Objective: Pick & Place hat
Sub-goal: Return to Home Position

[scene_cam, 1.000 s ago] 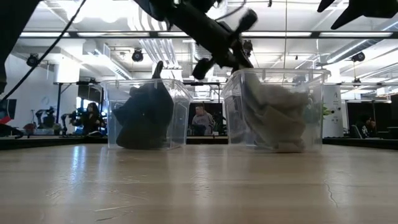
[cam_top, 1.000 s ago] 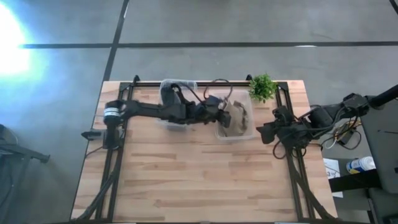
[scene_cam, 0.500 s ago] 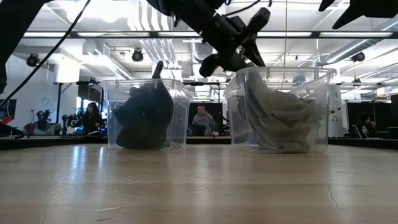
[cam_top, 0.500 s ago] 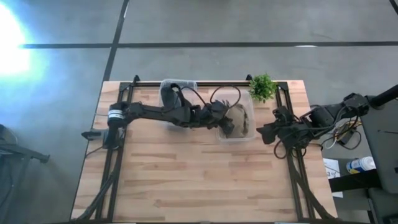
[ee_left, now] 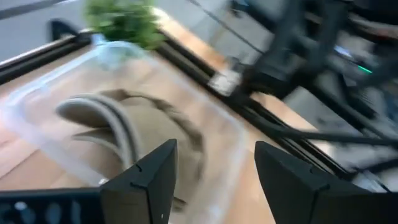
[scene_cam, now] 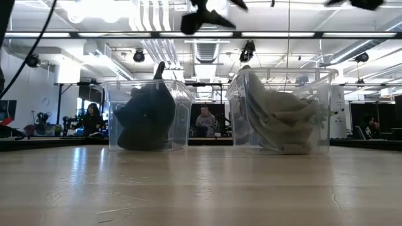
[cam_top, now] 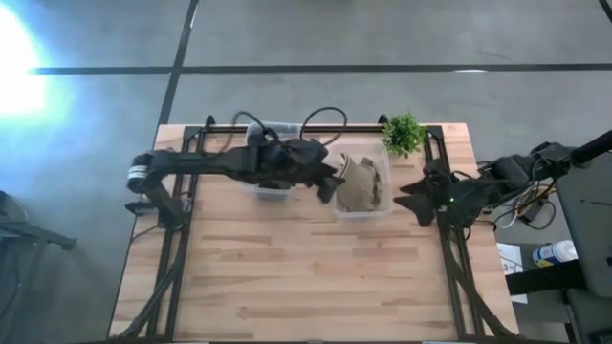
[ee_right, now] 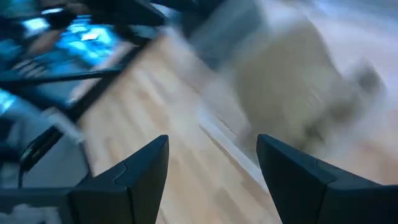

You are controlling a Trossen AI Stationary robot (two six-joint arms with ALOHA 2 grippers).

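Your sorting looks finished. The brown cap (cam_top: 361,184) lies crumpled inside the clear bin (scene_cam: 320,94) nearer the right arm, and the black caps (scene_cam: 147,113) fill the other bin (scene_cam: 113,100) just beside it. Both bins stand at the far edge of the bench (cam_top: 306,277), near the small plant (cam_top: 404,134). No cap shows on the open wood, so judging from that, nothing is left to pick.

The left gripper (cam_top: 331,184) hangs above the gap between the two bins, clear of their rims. Its fingers (ee_left: 149,177) are apart and hold nothing. The right gripper (cam_top: 406,198) waits at the bench's right edge, its fingers (ee_right: 134,168) also apart and empty.

What remains for you, I judge, is only to bring the left arm home without catching a bin wall.
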